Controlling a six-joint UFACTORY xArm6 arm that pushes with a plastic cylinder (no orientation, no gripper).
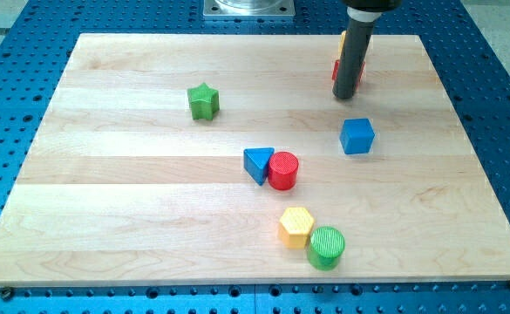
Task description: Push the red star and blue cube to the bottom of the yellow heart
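My tip (344,96) is near the view's top right, above the blue cube (357,136). The rod stands in front of a red block (360,73) and a yellow block (341,41), and hides most of both, so I cannot make out their shapes. The blue cube sits alone, a short way toward the view's bottom from my tip, not touching it.
A green star (203,101) lies at the upper left. A blue triangle (256,163) touches a red cylinder (282,170) near the middle. A yellow hexagon (296,227) touches a green cylinder (326,247) at the bottom. The wooden board (106,218) lies on a blue perforated table.
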